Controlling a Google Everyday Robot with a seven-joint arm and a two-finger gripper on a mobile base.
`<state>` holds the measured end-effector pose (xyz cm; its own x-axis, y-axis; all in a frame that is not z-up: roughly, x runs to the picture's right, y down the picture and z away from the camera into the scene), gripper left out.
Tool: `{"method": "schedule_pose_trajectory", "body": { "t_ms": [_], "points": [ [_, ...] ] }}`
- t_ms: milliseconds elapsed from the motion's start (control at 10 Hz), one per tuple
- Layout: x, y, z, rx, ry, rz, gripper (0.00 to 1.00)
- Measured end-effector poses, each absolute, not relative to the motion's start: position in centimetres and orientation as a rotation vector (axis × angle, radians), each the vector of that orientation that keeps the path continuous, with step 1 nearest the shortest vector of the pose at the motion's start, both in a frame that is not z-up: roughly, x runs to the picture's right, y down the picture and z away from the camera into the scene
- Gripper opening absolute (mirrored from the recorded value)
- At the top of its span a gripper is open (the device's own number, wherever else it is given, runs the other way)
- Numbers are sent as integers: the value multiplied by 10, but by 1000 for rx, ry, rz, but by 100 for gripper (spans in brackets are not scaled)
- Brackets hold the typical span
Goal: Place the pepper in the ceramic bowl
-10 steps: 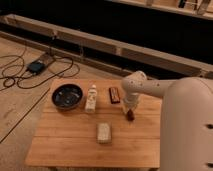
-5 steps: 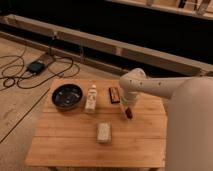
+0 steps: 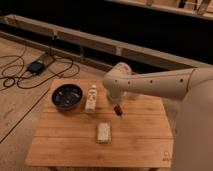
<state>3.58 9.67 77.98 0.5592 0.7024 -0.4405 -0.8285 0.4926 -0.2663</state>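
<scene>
One each: bowl [image 3: 54, 96], bottle [image 3: 91, 97], packet [image 3: 103, 132], pepper [image 3: 118, 110]

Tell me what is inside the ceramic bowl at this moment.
Nothing shows inside the ceramic bowl, only its dark glossy interior. Its near wall hides a little of the floor. The pepper is outside it, held by the gripper to its right.

Glossy ceramic bowl [image 3: 67, 96] on matt wooden table [image 3: 140, 142]; pepper [image 3: 118, 110] in jaws of smooth white arm [image 3: 150, 83] mid-table.
</scene>
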Motion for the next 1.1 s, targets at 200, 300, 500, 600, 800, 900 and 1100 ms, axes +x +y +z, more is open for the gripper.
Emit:
{"method": "schedule_pose_trajectory", "body": {
  "t_ms": [200, 300, 500, 600, 800, 900, 1100],
  "points": [
    [-1, 97, 767, -469, 278, 868, 18],
    [-22, 96, 763, -465, 272, 831, 18],
    [-62, 86, 764, -465, 258, 779, 18],
    [-84, 77, 769, -470, 250, 763, 18],
    [-108, 61, 778, -479, 244, 745, 18],
    [-122, 53, 783, -486, 238, 733, 18],
    [-147, 35, 796, -495, 232, 710, 18]
  ]
}}
